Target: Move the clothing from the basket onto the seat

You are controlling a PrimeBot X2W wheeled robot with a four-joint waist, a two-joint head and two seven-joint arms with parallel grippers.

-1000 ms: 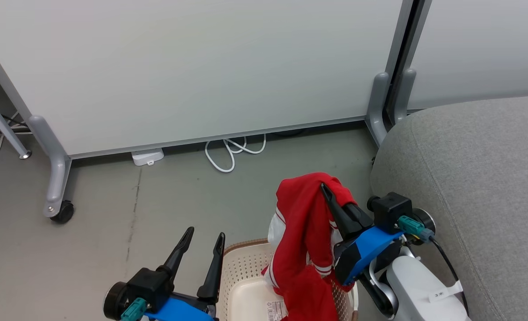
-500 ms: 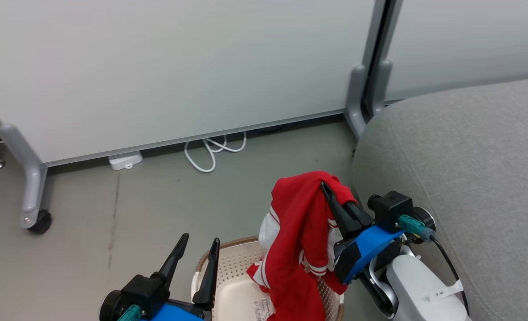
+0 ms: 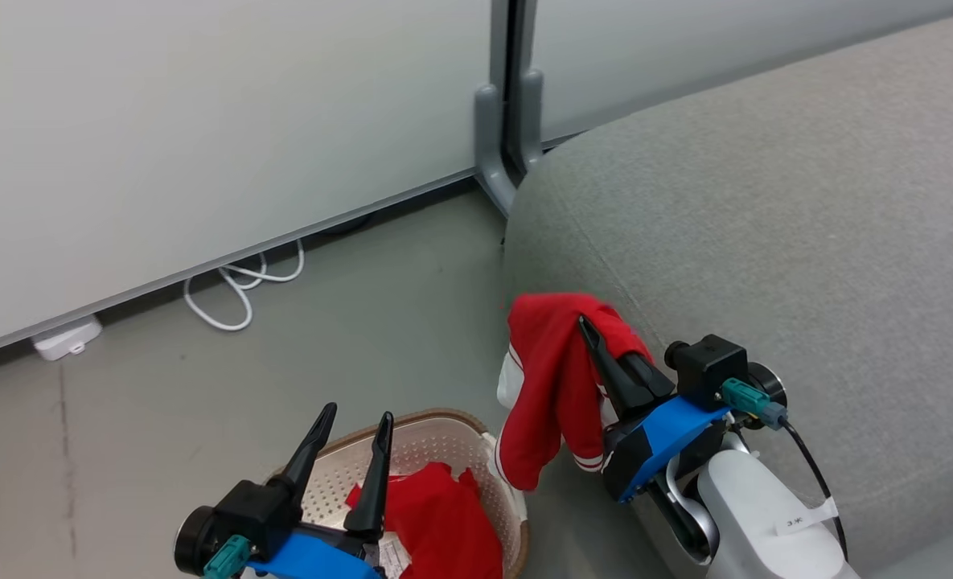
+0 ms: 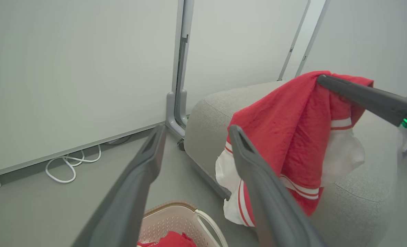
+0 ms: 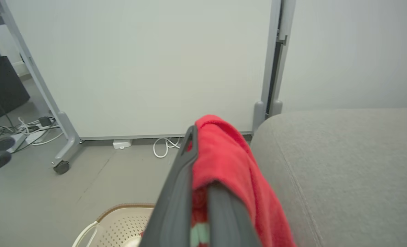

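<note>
While clamped by the right gripper (image 3: 585, 326), the clothing (image 3: 547, 378) was judged limp and light.
Bunched folds were favoured for pinching; the left gripper (image 3: 359, 412) was seen spread, empty.

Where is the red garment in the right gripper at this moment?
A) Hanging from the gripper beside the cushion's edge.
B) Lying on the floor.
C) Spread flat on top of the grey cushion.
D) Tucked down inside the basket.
A: the right gripper is shut on the red garment, which dangles by the rounded edge of the cushion, up out of the basket.
</note>
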